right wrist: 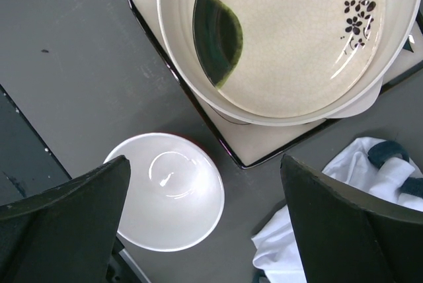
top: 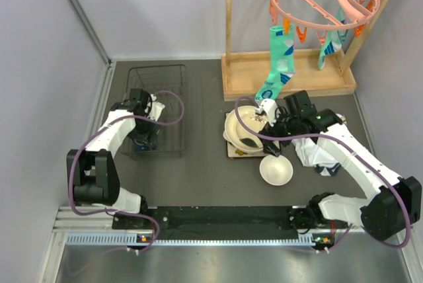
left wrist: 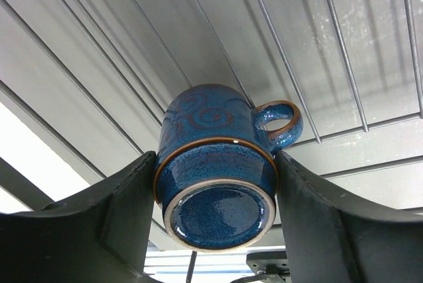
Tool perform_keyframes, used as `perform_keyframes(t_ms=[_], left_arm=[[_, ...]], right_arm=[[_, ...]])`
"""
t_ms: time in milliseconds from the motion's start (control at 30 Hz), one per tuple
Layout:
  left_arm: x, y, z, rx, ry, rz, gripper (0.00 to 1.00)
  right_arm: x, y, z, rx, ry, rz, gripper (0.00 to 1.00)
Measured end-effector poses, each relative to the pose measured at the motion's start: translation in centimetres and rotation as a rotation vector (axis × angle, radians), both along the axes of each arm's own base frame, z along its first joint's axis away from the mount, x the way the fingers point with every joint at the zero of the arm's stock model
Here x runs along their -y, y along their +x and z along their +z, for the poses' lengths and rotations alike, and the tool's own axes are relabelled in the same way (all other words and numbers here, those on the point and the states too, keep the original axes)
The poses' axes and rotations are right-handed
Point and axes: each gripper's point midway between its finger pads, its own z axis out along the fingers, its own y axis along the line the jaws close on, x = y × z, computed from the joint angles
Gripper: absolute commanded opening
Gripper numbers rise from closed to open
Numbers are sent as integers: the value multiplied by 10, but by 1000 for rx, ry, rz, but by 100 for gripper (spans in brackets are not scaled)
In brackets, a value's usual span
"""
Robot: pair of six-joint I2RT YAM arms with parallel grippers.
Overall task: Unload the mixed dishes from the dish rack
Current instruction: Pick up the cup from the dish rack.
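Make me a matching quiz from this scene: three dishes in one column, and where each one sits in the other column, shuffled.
Things:
1. dark blue mug
2. small white bowl
3. large cream dish

Places:
A. on the stack over the square plate
B. inside the dish rack
C. directly on the table

Pairs: 1-B, 2-C, 3-A

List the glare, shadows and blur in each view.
Top external: even light, sharp, only soft shadows; the dish rack has thin wires that barely show against the dark table. Left wrist: the dark blue mug is crisp, with a blown-out white patch at lower left. Right wrist: small highlights on the small white bowl and the large cream dish, no blur.
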Motion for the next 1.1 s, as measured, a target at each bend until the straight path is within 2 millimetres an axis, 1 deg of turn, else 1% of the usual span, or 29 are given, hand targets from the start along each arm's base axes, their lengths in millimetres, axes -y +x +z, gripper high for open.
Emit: perform_keyframes(t_ms=[133, 333, 367, 567, 600, 633, 900, 1100], left_arm=[[1, 0, 0, 1, -3, -2, 49], [3, 1, 4, 2, -21, -2, 37], [3, 2, 6, 5, -25, -2, 31], [10, 9, 22, 44, -63, -13, 12], [12, 10, 26, 54, -72, -16, 4], [13, 11, 29, 63, -78, -18, 0], [23, 21, 49, 114, -134, -20, 0], [36, 22, 69, 158, -211, -24, 0]], right_arm=[[1, -2, -4, -12, -4, 1, 95], [0, -3, -4, -14, -1, -2, 95], [0, -3, -4, -15, 0, -4, 95], [0, -3, -4, -18, 4, -5, 95], [0, -3, -4, -18, 4, -6, 95], [0, -3, -4, -19, 4, -6, 95], [-1, -3, -3, -22, 8, -13, 96], [-5, 3, 6, -16, 34, -47, 98]])
